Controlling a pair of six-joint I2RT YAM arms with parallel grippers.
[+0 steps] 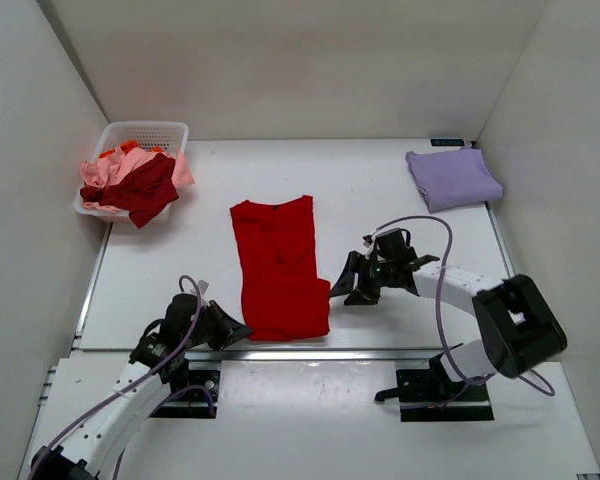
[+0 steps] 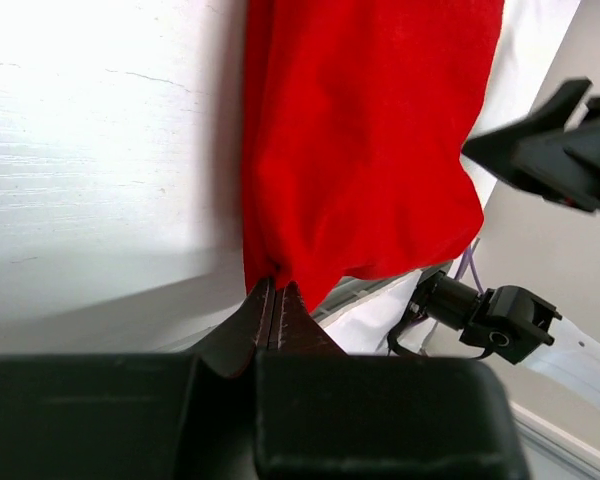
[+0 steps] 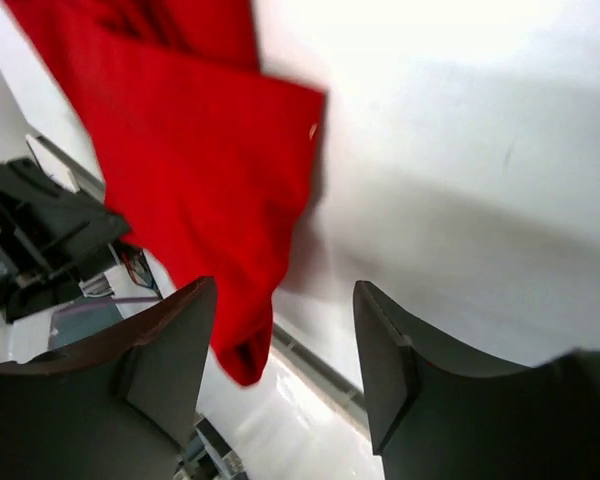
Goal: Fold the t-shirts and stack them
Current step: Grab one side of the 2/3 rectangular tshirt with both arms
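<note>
A bright red t-shirt (image 1: 277, 265) lies folded lengthwise in the middle of the table, its hem at the near edge. My left gripper (image 1: 242, 329) is shut on the shirt's near left corner (image 2: 272, 272). My right gripper (image 1: 345, 291) is open and empty, just right of the shirt's near right edge (image 3: 195, 190), not touching it. A folded lavender t-shirt (image 1: 453, 178) lies at the far right. Pink, orange and dark red t-shirts (image 1: 132, 180) are heaped in a basket at the far left.
A white plastic basket (image 1: 150, 133) stands at the far left against the wall. White walls enclose the table on three sides. The table's near metal edge (image 1: 280, 352) runs just under the red shirt's hem.
</note>
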